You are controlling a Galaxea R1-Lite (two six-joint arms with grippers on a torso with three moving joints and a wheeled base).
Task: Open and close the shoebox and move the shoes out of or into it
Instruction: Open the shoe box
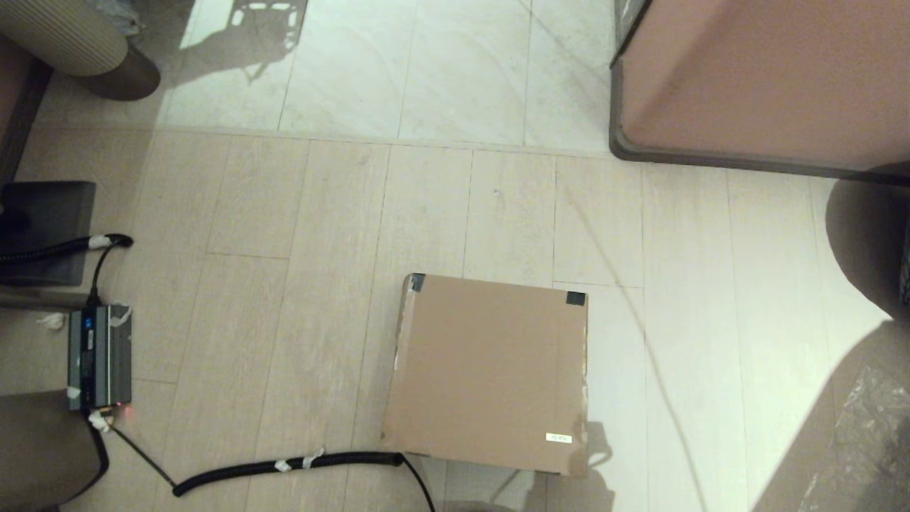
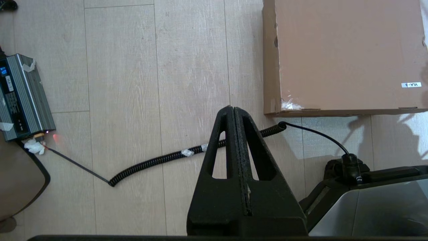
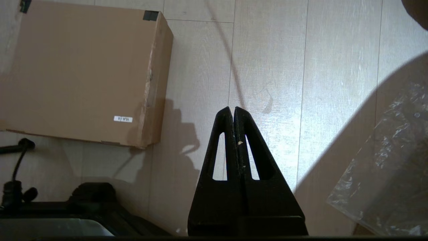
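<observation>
Down on the floor [image 1: 498, 213] at about 6 o'clock in our head view sits the shoebox [image 1: 490, 373], lid flat down and closed, dark tape on its two far corners and a little white label [image 1: 558, 438] near the corner closest to us. No shoes showing anywhere, so can't tell if they're inside. Our left gripper [image 2: 233, 108] hangs above the floor with its fingers pressed together, holding nothing, just over a coiled black cable [image 2: 174, 155], with the box off toward 2 o'clock in that wrist view. Our right gripper [image 3: 233, 108] is also pressed tight and empty, above bare floor, box off at 10 o'clock there. A grey power unit [image 1: 99, 355] lies at 9 o'clock and a big pinkish-brown cabinet [image 1: 768, 78] at 1 o'clock
</observation>
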